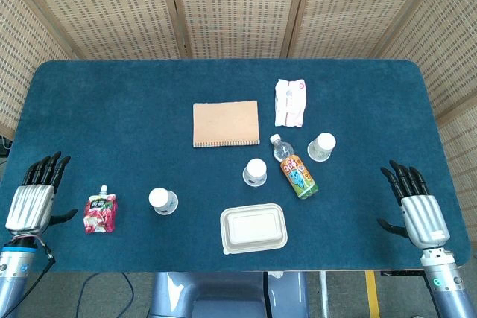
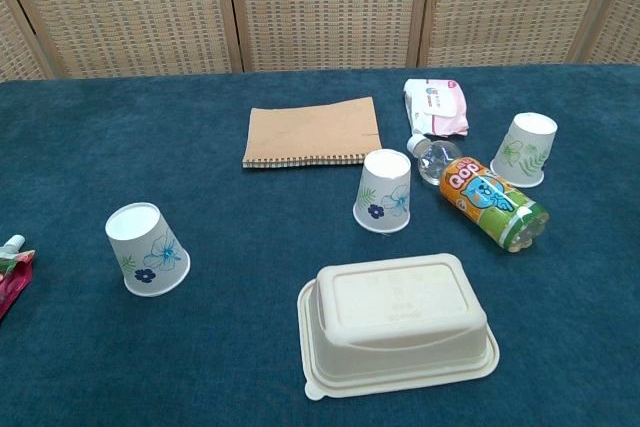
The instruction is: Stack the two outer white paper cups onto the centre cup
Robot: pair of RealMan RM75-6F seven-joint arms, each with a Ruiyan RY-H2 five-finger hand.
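Three white paper cups stand upside down on the blue table. The left cup [image 1: 163, 201] [image 2: 148, 249] has a blue flower print. The centre cup [image 1: 256, 173] [image 2: 384, 191] sits near the table's middle. The right cup [image 1: 322, 147] [image 2: 526, 150] carries a green leaf print. My left hand [image 1: 33, 197] rests open at the table's left edge, far from the left cup. My right hand [image 1: 416, 204] lies open at the right edge, apart from the right cup. Neither hand shows in the chest view.
A lying drink bottle [image 1: 294, 168] [image 2: 480, 191] is between the centre and right cups. A lidded food box [image 1: 253, 229] [image 2: 397, 324] sits at the front. A brown notebook [image 1: 226, 123], a wipes pack [image 1: 290, 101] and a red pouch [image 1: 100, 211] also lie on the table.
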